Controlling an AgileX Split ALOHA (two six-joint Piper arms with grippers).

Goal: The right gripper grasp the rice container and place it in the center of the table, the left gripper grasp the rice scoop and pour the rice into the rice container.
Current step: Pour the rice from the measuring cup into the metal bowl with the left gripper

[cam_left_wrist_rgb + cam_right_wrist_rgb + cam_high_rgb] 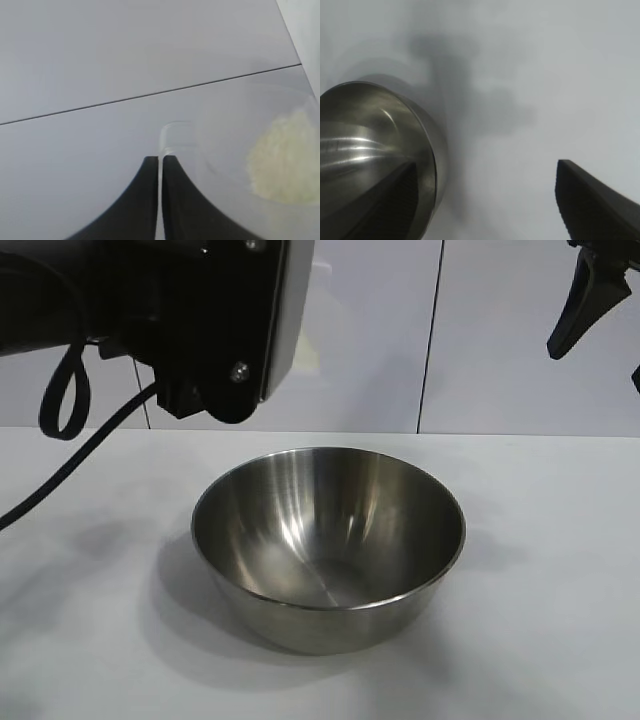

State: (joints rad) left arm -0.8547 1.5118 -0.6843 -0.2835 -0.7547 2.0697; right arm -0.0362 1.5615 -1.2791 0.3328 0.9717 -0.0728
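Rice scoop (240, 150), handle pinched in my closed left pincer (161, 159), level to keep rice (285, 160); right pincer (485, 200) open, empty.

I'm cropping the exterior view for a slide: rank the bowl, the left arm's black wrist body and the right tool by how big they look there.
1. Bowl.
2. Left wrist body, cut off by the frame and nearer the camera, so unsure.
3. Right tool, only partly in frame.
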